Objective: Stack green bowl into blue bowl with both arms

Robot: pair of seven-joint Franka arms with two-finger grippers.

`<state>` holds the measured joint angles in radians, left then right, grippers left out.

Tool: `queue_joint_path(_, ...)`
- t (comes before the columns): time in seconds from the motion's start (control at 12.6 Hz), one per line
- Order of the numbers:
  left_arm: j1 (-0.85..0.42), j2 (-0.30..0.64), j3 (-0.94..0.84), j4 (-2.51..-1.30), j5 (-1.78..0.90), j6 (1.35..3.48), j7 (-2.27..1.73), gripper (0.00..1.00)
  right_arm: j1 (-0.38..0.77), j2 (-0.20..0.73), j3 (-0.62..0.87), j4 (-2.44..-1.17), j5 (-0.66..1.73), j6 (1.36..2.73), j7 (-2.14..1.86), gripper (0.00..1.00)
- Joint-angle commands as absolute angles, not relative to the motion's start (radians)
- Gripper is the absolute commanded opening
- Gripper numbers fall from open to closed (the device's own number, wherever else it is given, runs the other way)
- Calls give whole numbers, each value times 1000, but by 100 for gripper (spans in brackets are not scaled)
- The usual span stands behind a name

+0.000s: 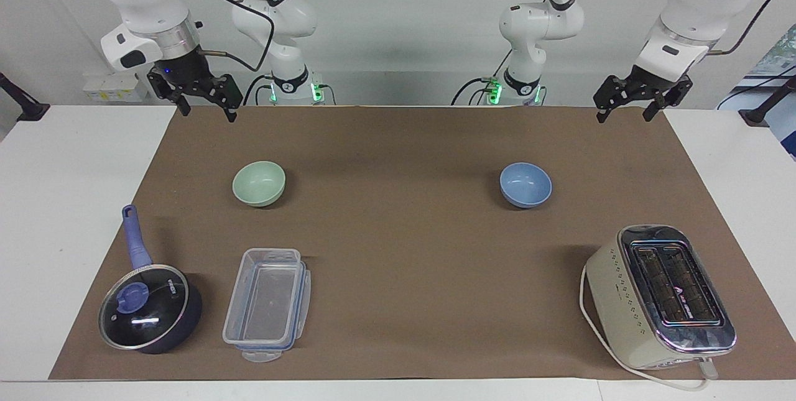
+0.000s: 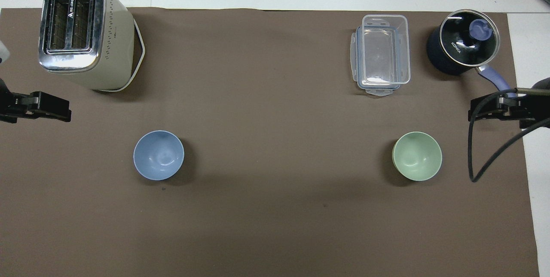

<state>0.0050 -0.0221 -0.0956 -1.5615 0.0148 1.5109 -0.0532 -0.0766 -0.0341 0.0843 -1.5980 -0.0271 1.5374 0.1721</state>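
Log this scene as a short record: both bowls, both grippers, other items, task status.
green bowl: upright on the brown mat, toward the right arm's end
blue bowl: upright on the mat, toward the left arm's end, apart from the green bowl
left gripper: raised over the mat's edge, jaws open, holding nothing
right gripper: raised over the mat's edge, jaws open, holding nothing
other items: saucepan, clear container, toaster
status: not stacked

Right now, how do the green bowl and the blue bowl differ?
The green bowl is pale mint; the blue bowl is light periwinkle. The green bowl sits toward the right arm's end of the table, the blue bowl toward the left arm's end. Both are upright, empty, similar in size, about equally near the robots, and untouched.
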Motion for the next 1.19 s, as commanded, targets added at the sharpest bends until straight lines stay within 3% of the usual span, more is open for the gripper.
queue_joint_path(0.0, 3, -43, -95, -1587, 20, 1506, -40, 100, -87, -46, 83, -1609, -12, 1554, 144, 100)
queue_joint_path(1.12, 3, -63, -95, -1631, 20, 1519, -38, 100, -75, -9, 92, -1523, -3, 1497, 141, 100)
